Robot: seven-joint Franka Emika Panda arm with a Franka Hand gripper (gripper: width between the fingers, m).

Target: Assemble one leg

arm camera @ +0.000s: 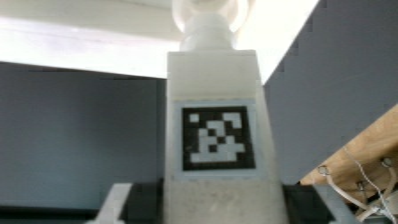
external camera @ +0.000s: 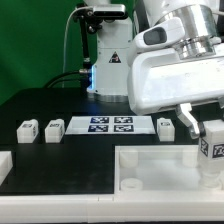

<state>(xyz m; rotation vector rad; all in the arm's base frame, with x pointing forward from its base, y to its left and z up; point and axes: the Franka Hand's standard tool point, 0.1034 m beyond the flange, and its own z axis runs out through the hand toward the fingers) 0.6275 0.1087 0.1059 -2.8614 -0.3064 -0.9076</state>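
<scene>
My gripper (external camera: 208, 132) is shut on a leg (external camera: 213, 148), a white squarish peg with a black-and-white tag, at the exterior view's right. It holds the leg upright over the right end of the large white tray-like part (external camera: 150, 168). In the wrist view the leg (arm camera: 217, 120) fills the middle, tag facing the camera, its base clamped between the dark finger pads (arm camera: 173, 203). The leg's far tip points at the tray part; I cannot tell whether it touches. Three more legs lie on the table: two at the left (external camera: 27, 128) (external camera: 53, 129) and one right of the marker board (external camera: 166, 125).
The marker board (external camera: 110, 125) lies flat in the middle of the black table. A white block (external camera: 5, 160) sits at the left edge. A camera stand and cables (external camera: 105, 60) stand behind. Loose wires (arm camera: 365, 180) show beside the gripper.
</scene>
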